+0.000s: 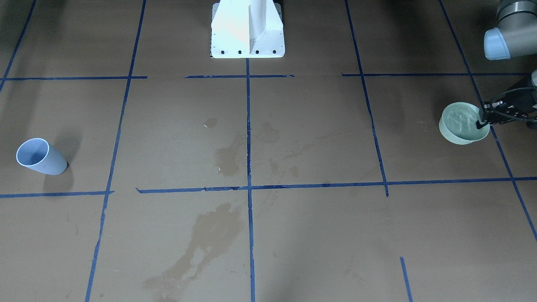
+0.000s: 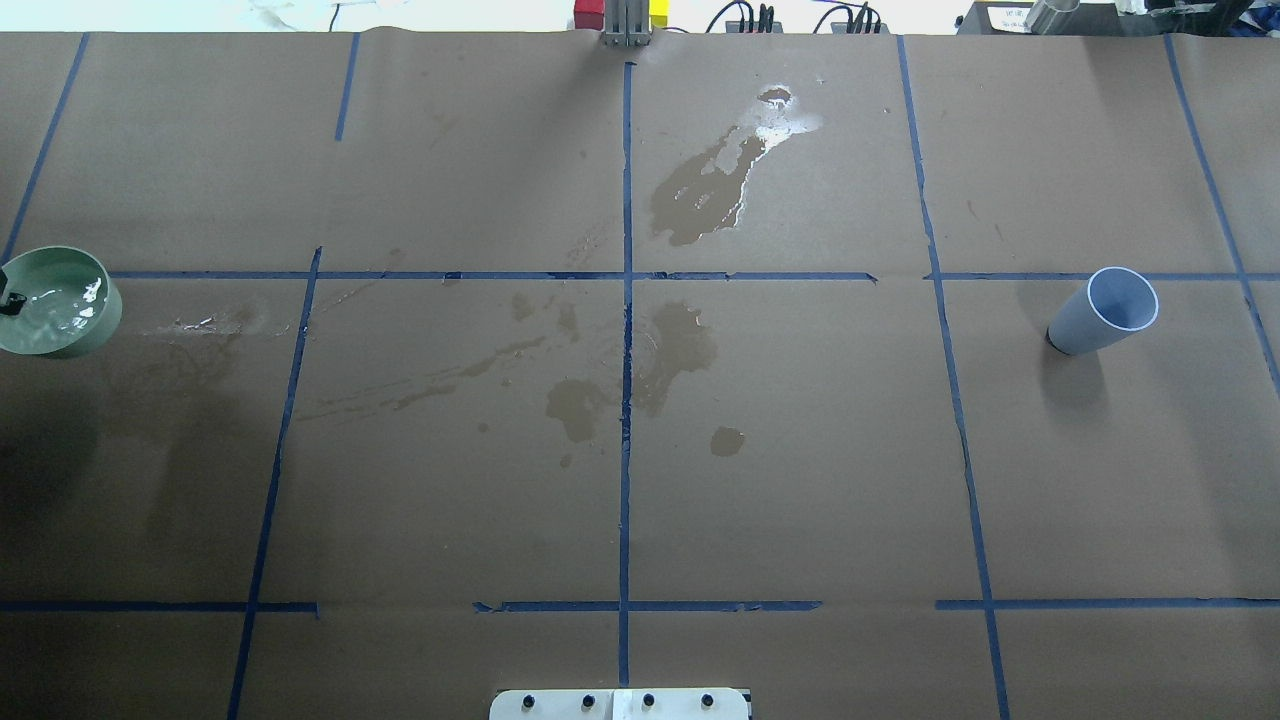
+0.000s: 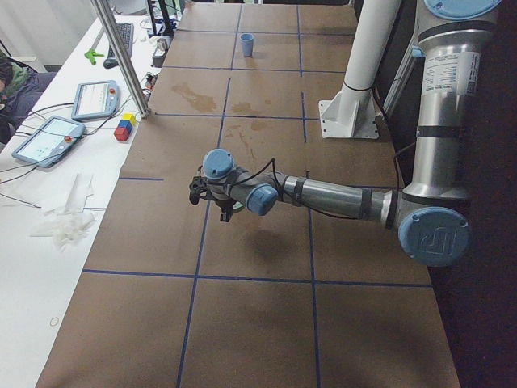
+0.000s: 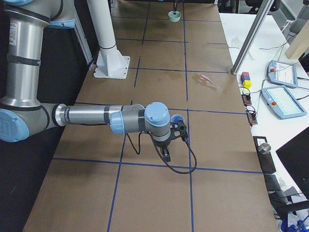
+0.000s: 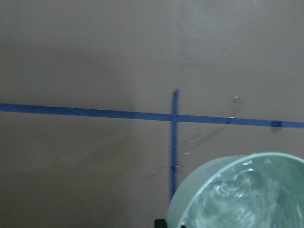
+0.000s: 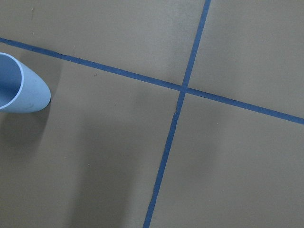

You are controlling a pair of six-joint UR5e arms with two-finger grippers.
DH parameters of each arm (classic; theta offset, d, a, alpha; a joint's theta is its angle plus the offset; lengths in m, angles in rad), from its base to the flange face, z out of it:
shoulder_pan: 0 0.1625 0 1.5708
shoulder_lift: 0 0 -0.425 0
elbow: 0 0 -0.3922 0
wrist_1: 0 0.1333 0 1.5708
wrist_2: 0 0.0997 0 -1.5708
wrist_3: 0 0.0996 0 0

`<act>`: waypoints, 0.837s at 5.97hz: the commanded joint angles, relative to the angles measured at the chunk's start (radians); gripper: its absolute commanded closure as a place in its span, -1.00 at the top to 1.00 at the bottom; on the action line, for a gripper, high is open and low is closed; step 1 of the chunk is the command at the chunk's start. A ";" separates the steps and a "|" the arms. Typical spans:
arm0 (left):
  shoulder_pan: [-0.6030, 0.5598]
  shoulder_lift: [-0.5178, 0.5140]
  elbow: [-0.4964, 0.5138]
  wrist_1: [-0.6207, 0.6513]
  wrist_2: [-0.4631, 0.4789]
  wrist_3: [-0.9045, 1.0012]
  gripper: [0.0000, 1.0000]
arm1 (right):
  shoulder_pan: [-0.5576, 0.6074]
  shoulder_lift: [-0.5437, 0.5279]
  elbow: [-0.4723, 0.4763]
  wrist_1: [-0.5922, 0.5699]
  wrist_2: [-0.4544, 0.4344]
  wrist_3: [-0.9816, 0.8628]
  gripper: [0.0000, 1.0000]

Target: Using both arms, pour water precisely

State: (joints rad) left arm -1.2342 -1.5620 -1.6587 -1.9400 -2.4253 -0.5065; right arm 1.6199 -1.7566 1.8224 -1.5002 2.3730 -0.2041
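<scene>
A pale green bowl (image 1: 459, 121) holds rippling clear water (image 1: 461, 117). My left gripper (image 1: 481, 122) is shut on its rim at the table's left end and seems to hold it off the paper. The bowl also shows in the overhead view (image 2: 60, 300) and the left wrist view (image 5: 247, 194). An empty light blue cup (image 1: 40, 156) stands upright at the right end, and also shows in the overhead view (image 2: 1100, 312). My right gripper (image 4: 166, 154) hangs beside the cup (image 4: 177, 117); it is open.
Wet patches darken the brown paper near the table's middle (image 2: 680, 350) and far edge (image 2: 700, 190). The white pedestal (image 1: 247, 29) stands at the robot's side. Blue tape lines (image 2: 626, 300) cross the table. Tablets and blocks (image 3: 123, 128) lie beyond the far edge.
</scene>
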 commanded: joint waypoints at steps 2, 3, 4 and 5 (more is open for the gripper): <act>0.005 -0.001 0.057 -0.029 0.008 -0.039 -1.00 | 0.000 0.000 0.000 0.000 -0.003 0.000 1.00; 0.013 -0.004 0.123 -0.148 0.008 -0.096 -1.00 | -0.002 0.000 0.000 0.000 -0.003 0.000 1.00; 0.057 -0.007 0.179 -0.269 0.011 -0.175 -1.00 | 0.000 0.000 0.000 0.000 -0.003 -0.001 1.00; 0.097 -0.007 0.198 -0.325 0.061 -0.225 -1.00 | -0.002 0.000 0.000 0.000 -0.003 -0.001 1.00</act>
State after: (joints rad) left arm -1.1752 -1.5682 -1.4906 -2.1917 -2.3995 -0.6750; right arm 1.6192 -1.7564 1.8224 -1.5002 2.3700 -0.2052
